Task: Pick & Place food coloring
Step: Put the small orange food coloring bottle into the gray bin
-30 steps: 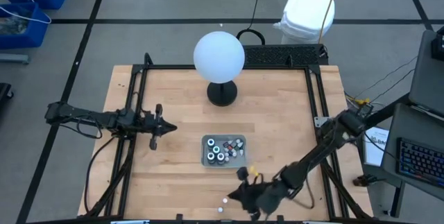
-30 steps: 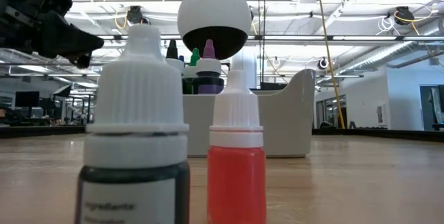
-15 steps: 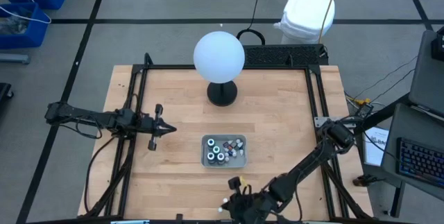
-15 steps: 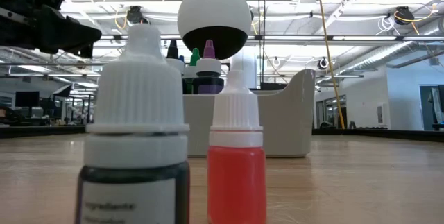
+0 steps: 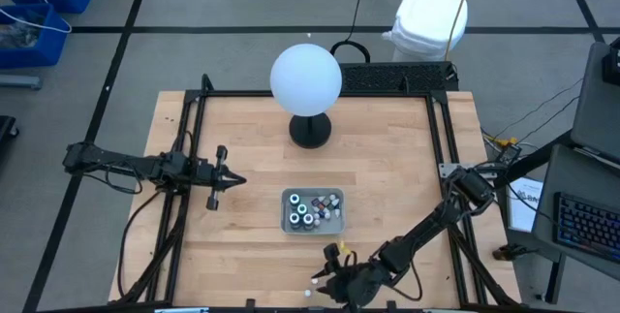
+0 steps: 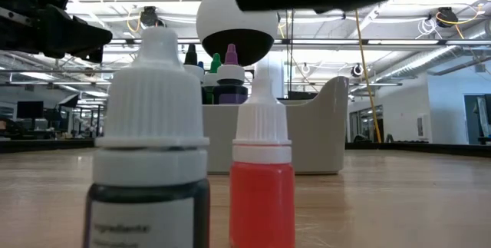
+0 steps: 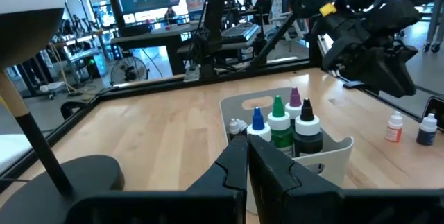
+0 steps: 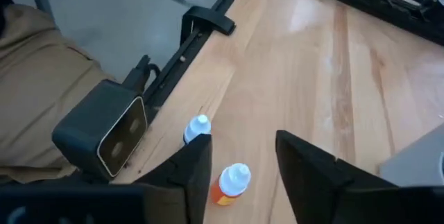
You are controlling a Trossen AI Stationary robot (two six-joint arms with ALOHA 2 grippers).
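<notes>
From above, the right gripper [image 5: 329,282] is hovering at the tabletop's [image 5: 387,158] near edge over two loose food coloring bottles [image 5: 312,286], while more bottles are standing in the grey tray [image 5: 288,218] mid-table. The left gripper [image 5: 225,181] is waiting left of the tray, pressed together.

At table height, a dark bottle [image 6: 151,156] and an orange bottle [image 6: 261,175] are standing upright side by side.

The left wrist is looking at the tray's bottles [image 7: 281,123].

The right wrist is showing its fingers [image 8: 191,172] spread, flanking the orange bottle [image 8: 231,182], with the white-capped one [image 8: 197,128] just beyond.

These bottles are looking light, rigid, smooth and easily toppled; gripping the body below the cap seems wisest.
</notes>
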